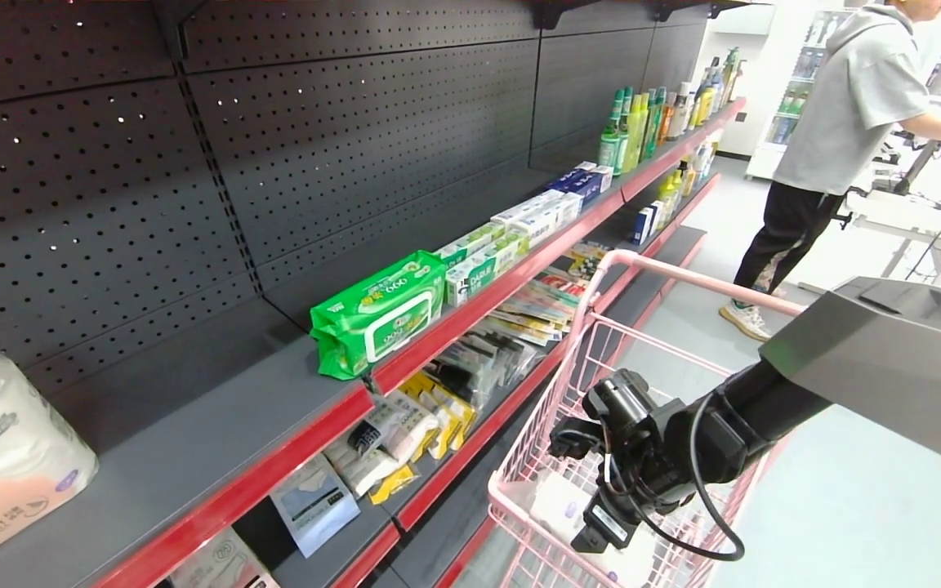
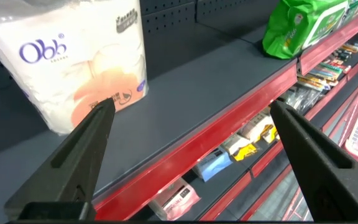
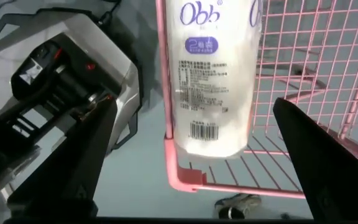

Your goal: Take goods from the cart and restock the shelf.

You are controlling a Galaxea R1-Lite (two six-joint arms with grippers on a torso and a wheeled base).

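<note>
A white pack of paper rolls (image 3: 213, 81) lies in the pink wire cart (image 3: 185, 177), against its rim. My right gripper (image 3: 194, 106) hangs open over this pack with one finger on each side, not touching it. In the head view the right arm (image 1: 666, 457) reaches down into the cart (image 1: 601, 343), above the white pack (image 1: 556, 506). Another white roll pack (image 2: 73, 62) stands on the grey shelf board (image 2: 204, 87), at the shelf's near end (image 1: 5, 457). My left gripper (image 2: 192, 106) is open and empty just in front of that pack.
A green wipes pack (image 1: 381, 314) lies farther along the same shelf (image 1: 193, 425), with bare board between it and the roll pack. Toothpaste boxes (image 1: 511, 237) and bottles (image 1: 642, 122) follow beyond. Lower shelves hold small packets (image 1: 405, 433). The cart stands close to the shelf's red edge.
</note>
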